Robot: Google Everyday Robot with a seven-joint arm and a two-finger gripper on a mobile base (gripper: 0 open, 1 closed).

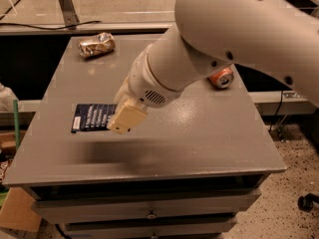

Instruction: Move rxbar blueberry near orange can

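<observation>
The rxbar blueberry (92, 117) is a flat navy wrapper with white lettering, at the left of the grey table (209, 143). Its right end is hidden under my gripper (124, 122), whose cream fingers are closed on that end. The orange can (221, 77) lies on its side at the table's right, partly hidden behind my arm. The bar is well to the left of the can, with my arm between them.
A crumpled gold-and-brown foil thing (96, 45) lies at the table's back left corner. My large white arm (239, 39) covers the table's upper middle. Drawers sit below the table's front edge (149, 215). A cardboard box (17, 210) is on the floor at the left.
</observation>
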